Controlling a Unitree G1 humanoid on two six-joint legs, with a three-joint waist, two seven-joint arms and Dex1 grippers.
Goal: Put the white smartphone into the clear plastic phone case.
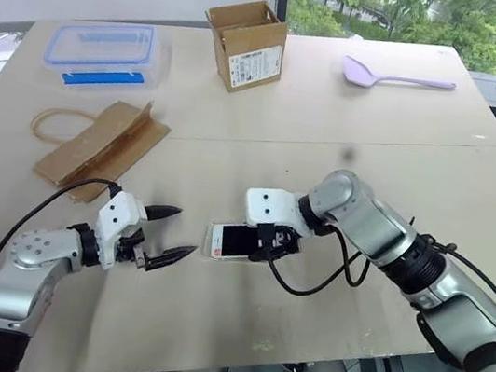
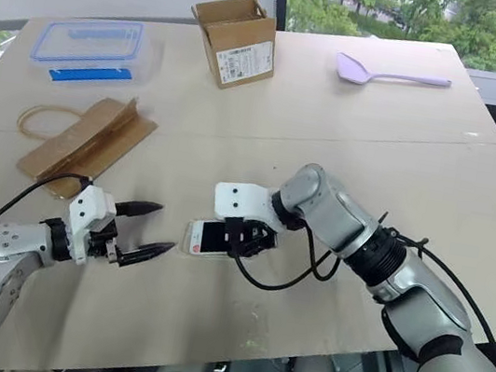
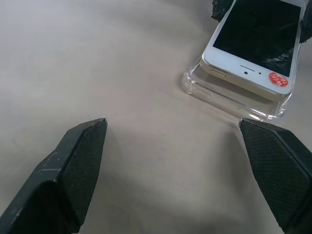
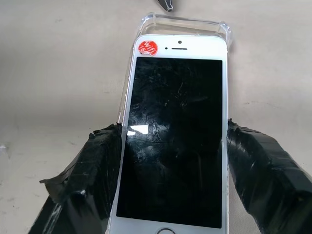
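Two things decide my next move: the phone and the clear case under it, both lying low in the middle of the head-camera frame on the pale surface. My right jaws pinch the phone by its long edges, one taped finger on each side, screen up. Its long axis runs left to right across the frame, the end with the red sticker pointing toward my left arm. At that end the case's rim and rounded corners stick out past the phone's edge. The phone seems to lie on top of the case at that end, not pressed down inside the rim, so I judge it is not seated yet.

My left jaws are spread wide and hold nothing. They sit just left of the sticker end, near it but apart, tips aimed along the phone's long axis. The right arm reaches in from the lower right, its wrist bent so the jaws point left and down. I think the left jaws are the ones placed to steady the case's free end while the right pushes the phone home.
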